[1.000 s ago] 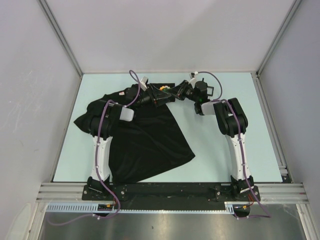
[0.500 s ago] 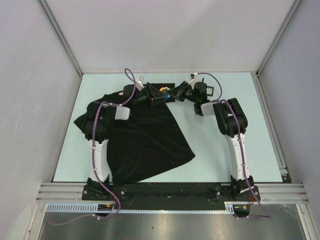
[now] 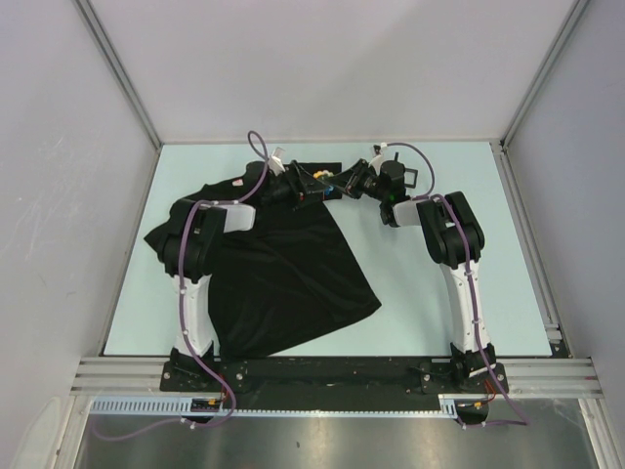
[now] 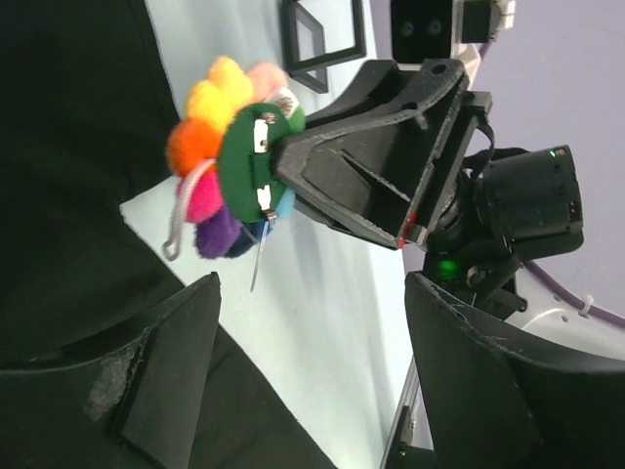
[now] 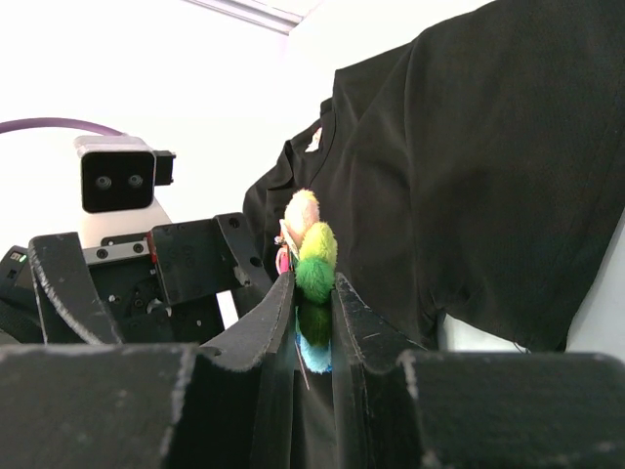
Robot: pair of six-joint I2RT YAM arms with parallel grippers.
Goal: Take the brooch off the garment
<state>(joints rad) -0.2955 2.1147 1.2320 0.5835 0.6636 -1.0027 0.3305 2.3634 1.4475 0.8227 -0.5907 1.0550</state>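
The brooch (image 4: 229, 156), a small flower of coloured pompoms on a green backing, hangs in the air with its pin open and pointing down. My right gripper (image 5: 314, 283) is shut on it, the fingers (image 4: 361, 171) clamped on its green back. In the left wrist view it shows over the pale table, apart from the black garment (image 4: 68, 147). My left gripper (image 4: 312, 322) stands open just short of the brooch, holding nothing. From above, the brooch (image 3: 322, 178) sits between the left gripper (image 3: 307, 188) and right gripper (image 3: 335, 183), above the top edge of the garment (image 3: 283, 274).
A small black square frame (image 3: 414, 179) lies on the table behind the right wrist and shows as the frame (image 4: 322, 39) in the left wrist view. The shirt's neck label (image 5: 314, 140) faces the back wall. The garment covers the left half of the table (image 3: 469, 215).
My left gripper's jaws have spread wider and its arm has shifted slightly. The right gripper still holds the brooch in the same place.
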